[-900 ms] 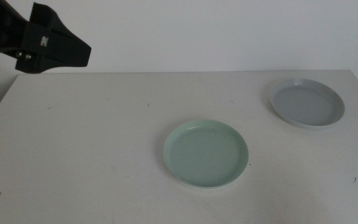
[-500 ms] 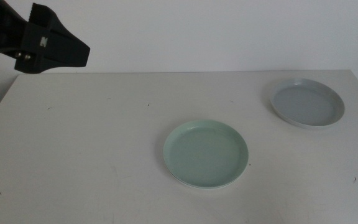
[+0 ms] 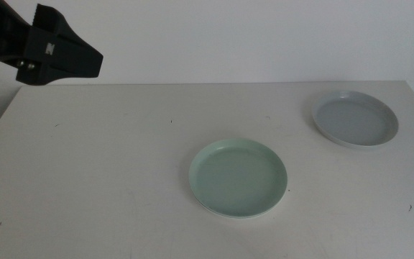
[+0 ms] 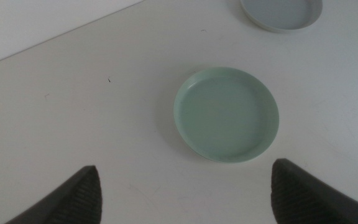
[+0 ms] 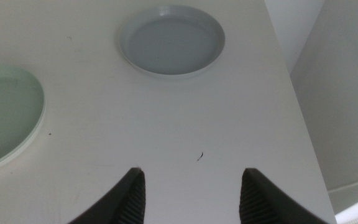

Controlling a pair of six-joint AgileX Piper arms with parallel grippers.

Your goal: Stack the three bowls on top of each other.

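Observation:
A pale mint green bowl sits near the table's middle, also seen in the left wrist view and cut off in the right wrist view. A thin white rim peeks out under its near edge, so it seems to rest on the white bowl. The light grey-blue bowl stands alone at the far right. My left gripper hangs high over the far left corner, open and empty. My right gripper is open above the table's right side, short of the grey-blue bowl, and out of the middle view.
The white table ends at a right edge close beside the grey-blue bowl. A white wall runs behind the table. A few small dark specks mark the tabletop.

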